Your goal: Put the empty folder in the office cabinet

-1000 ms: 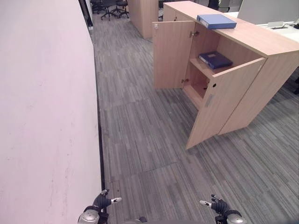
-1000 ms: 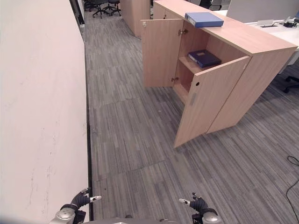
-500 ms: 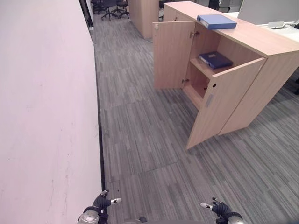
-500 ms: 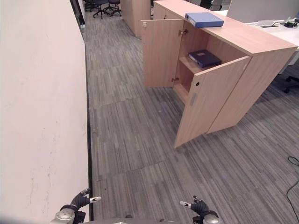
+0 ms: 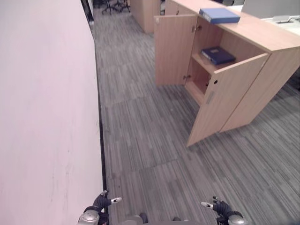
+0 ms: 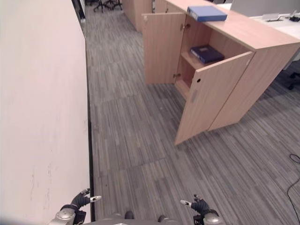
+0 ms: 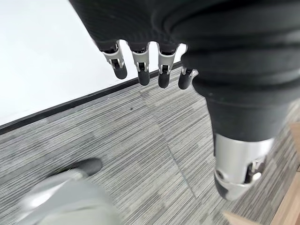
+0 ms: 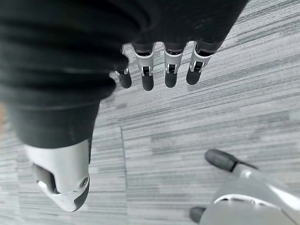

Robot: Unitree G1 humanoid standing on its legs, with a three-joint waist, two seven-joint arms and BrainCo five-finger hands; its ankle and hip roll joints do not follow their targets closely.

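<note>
Cabinet (image 5: 262, 70) of pale wood stands at about one o'clock in the head views, well away across the grey striped carpet (image 5: 150, 140), with both of its doors swung open. One door (image 5: 174, 49) hangs at the far side, toward twelve o'clock; the other (image 5: 225, 105) juts out nearer, toward two o'clock. A light blue folder (image 5: 219, 15) lies flat on the cabinet's top, near its front edge. Inside, on the shelf between the two doors, a dark blue folder (image 5: 218, 55) lies flat — whether either one is empty cannot be told.

A pale wall (image 5: 47, 112) runs along the nine o'clock side, with a dark skirting strip where it meets the carpet. Office chairs (image 5: 112, 4) show far back at twelve o'clock.

Left hand (image 5: 101, 203) sits low at seven o'clock, right hand (image 5: 220, 207) low at five o'clock, both far from the cabinet. Each hangs relaxed over the carpet — fingers (image 7: 140, 63) straight, thumb apart, nothing held, as the wrist views show for the right hand's fingers (image 8: 147, 70) too.
</note>
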